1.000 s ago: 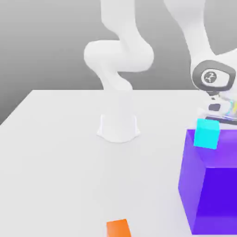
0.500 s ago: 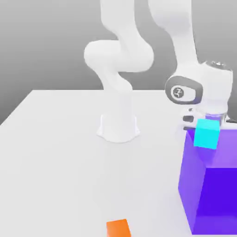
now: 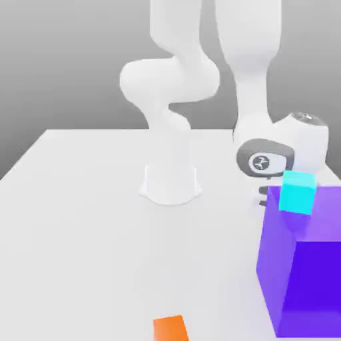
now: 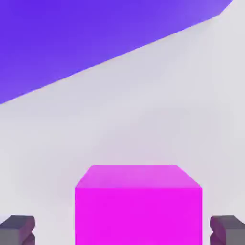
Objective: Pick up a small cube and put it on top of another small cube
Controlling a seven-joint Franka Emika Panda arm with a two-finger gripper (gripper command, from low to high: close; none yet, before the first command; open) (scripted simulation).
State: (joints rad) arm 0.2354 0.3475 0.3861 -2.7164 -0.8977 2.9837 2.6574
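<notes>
The gripper straddles a magenta cube, one dark fingertip standing off each side of it with a sliver of table showing in each gap. So the jaws are apart, touching nothing and gripping nothing. That framing reads as a lined-up grasp: the cube sits between the fingers, nearer the right one, so a squeeze would catch both flat faces squarely.

Landmark is the big purple block. In the hand view its slanted face looms just beyond the magenta cube, bare table between them. In the exterior view the wrist is tucked low behind that block, which hides the cube from that camera. A cyan cube appears against the block's upper far-left corner; whether it rests on the block or floats in front, I cannot tell. An orange cube lies well apart from the block, toward the exterior view's left, by the near edge.

The count: three small cubes (magenta, cyan, orange), one large purple block, one arm.
</notes>
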